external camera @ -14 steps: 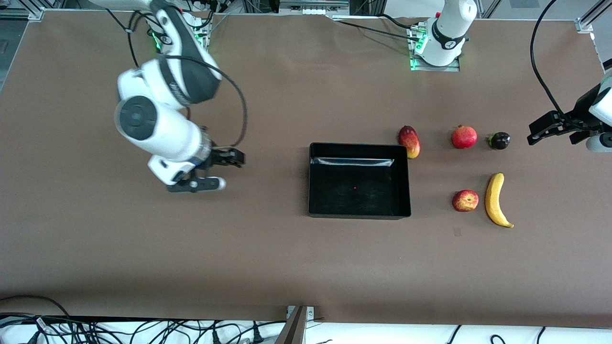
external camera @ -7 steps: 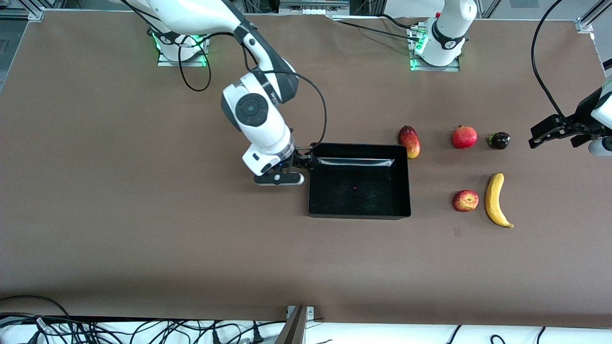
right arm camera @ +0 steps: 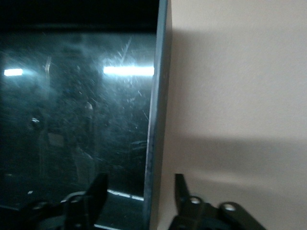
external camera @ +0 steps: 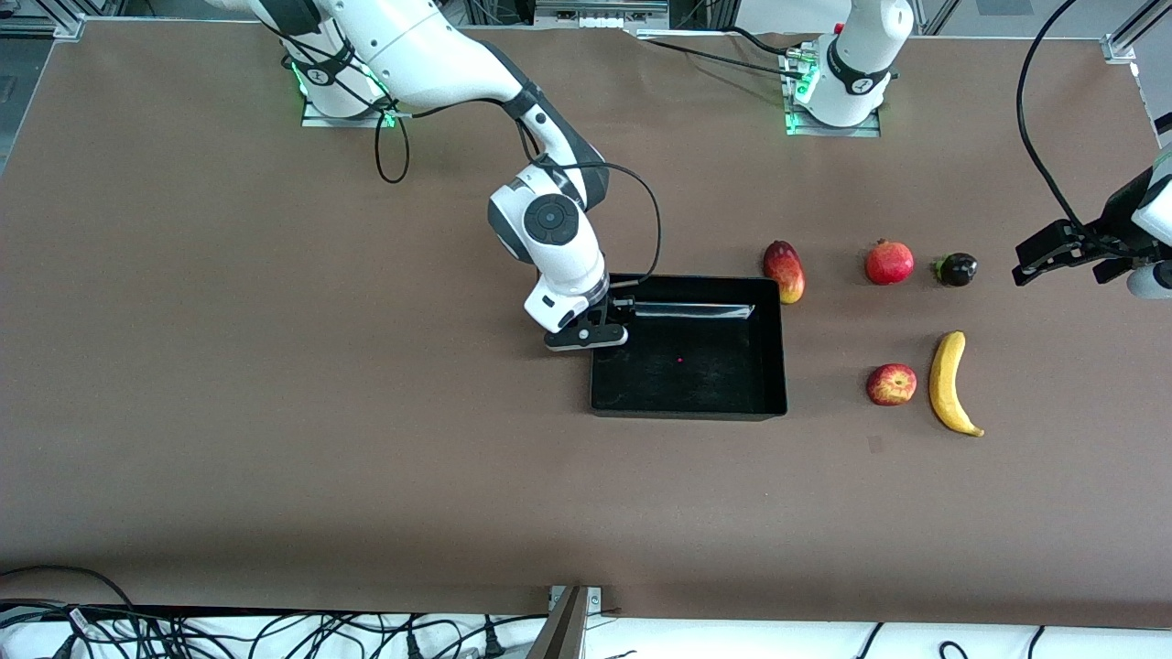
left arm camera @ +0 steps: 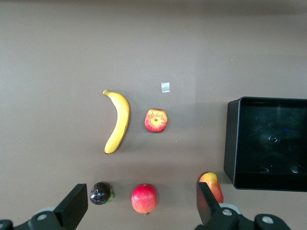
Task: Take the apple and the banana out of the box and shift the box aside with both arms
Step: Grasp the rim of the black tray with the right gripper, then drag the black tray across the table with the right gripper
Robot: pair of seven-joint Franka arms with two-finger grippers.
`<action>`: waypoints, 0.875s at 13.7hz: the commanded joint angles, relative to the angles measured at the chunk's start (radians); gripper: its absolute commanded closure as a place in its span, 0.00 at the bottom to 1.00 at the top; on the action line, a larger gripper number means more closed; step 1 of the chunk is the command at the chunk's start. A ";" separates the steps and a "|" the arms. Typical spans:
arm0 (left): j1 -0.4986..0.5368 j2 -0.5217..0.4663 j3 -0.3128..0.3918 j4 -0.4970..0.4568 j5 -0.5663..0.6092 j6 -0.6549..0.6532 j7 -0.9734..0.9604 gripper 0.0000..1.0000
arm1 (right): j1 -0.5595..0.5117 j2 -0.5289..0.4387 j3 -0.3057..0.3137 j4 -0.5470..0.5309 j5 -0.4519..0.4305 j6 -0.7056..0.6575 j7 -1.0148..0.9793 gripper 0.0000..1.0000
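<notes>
Brown tabletop (external camera: 275,412) bears shallow, glossy black box (external camera: 689,403).

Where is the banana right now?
The banana lies on the table toward the left arm's end, right beside the apple and nearer to the front camera than the small dark fruit.

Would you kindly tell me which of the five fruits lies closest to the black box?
The mango, the oval red-yellow fruit, lies right by the box's corner toward the left arm's end; the other fruits sit well clear of it.
</notes>
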 commanded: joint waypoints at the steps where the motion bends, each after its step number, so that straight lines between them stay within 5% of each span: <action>1: 0.017 -0.006 -0.015 0.036 -0.031 0.003 -0.010 0.00 | 0.013 0.012 -0.012 0.023 -0.012 -0.004 0.002 1.00; 7: 0.017 -0.007 -0.026 0.088 -0.042 -0.053 -0.012 0.00 | -0.008 -0.067 -0.047 0.020 -0.008 -0.128 -0.020 1.00; 12: 0.019 -0.010 -0.030 0.088 0.012 -0.062 0.004 0.00 | -0.071 -0.241 -0.111 0.009 0.006 -0.416 -0.144 1.00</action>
